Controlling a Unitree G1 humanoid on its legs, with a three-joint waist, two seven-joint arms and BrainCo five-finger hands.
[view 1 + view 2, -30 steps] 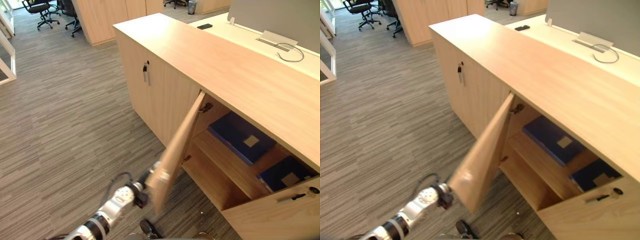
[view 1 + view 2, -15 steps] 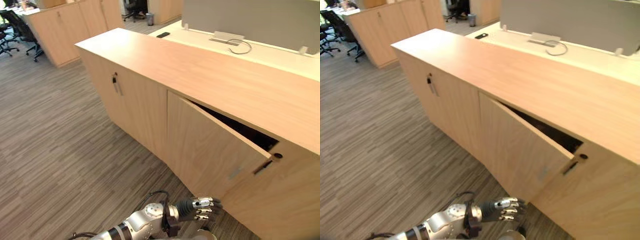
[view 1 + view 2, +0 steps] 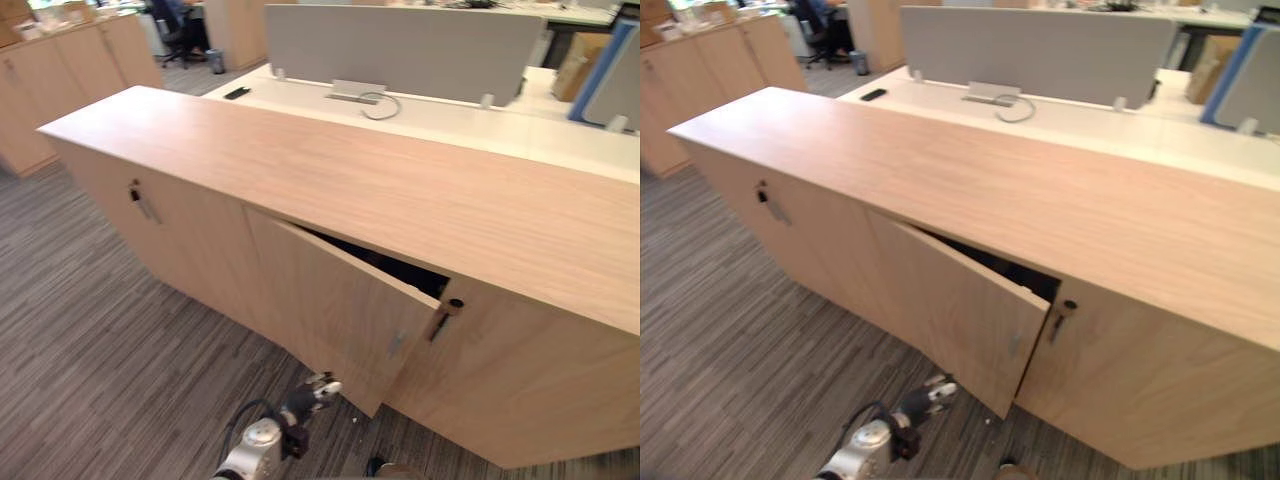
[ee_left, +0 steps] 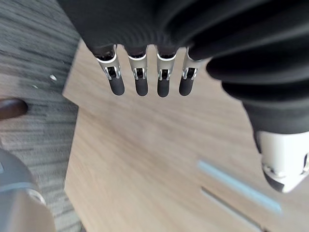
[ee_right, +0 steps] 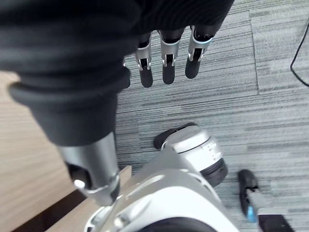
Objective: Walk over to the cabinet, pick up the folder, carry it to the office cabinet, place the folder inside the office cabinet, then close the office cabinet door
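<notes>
Flat pale-wood door [image 3: 335, 305] swung nearly shut, left hand [image 3: 316, 387] straight-fingered beside its lower edge

No readable text, label or number on the office cabinet [image 3: 400, 190]

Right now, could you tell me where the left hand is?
The left hand is low in the left eye view, left of centre, close to the bottom edge of the ajar door, with its fingers straight.

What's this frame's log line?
office cabinet door: ajar, not shut | left robot hand: open, at door's lower edge | right robot hand: open, idle
</notes>
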